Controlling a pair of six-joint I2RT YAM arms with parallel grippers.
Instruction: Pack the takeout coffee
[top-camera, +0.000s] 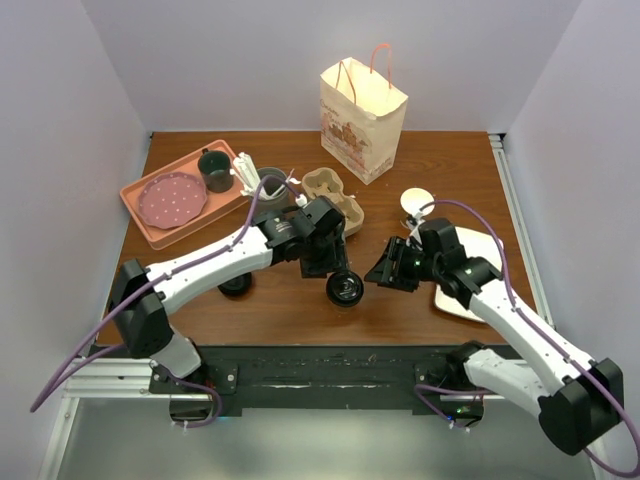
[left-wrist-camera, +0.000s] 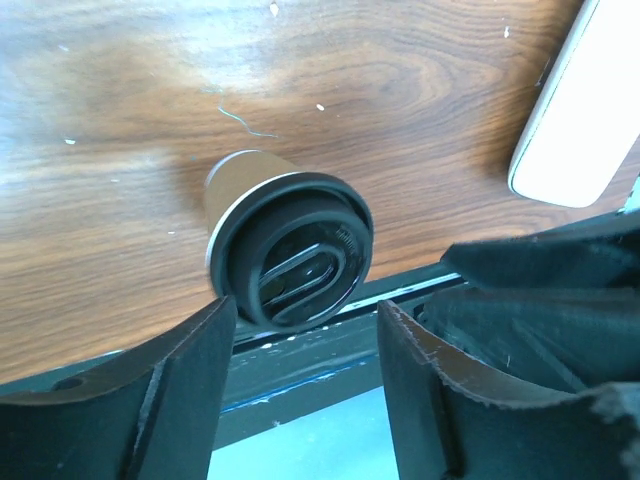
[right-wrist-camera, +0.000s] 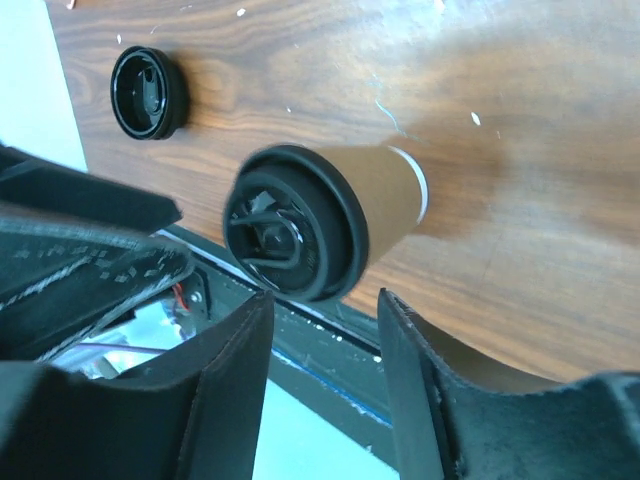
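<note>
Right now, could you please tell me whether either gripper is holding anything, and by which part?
Nothing appears held: the takeout coffee stands on the table, with the left gripper and right gripper fingers apart, clear of it.

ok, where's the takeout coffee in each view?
Top external: takeout coffee low centre, just above the black front rail.
Left wrist: takeout coffee centre frame, top toward camera.
Right wrist: takeout coffee centre frame, top toward camera.
Shared landmark: black front rail beside it.

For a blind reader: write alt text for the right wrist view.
A lidded tan coffee cup stands on the wooden table, just beyond the open right gripper. A separate black lid lies farther away.
</note>
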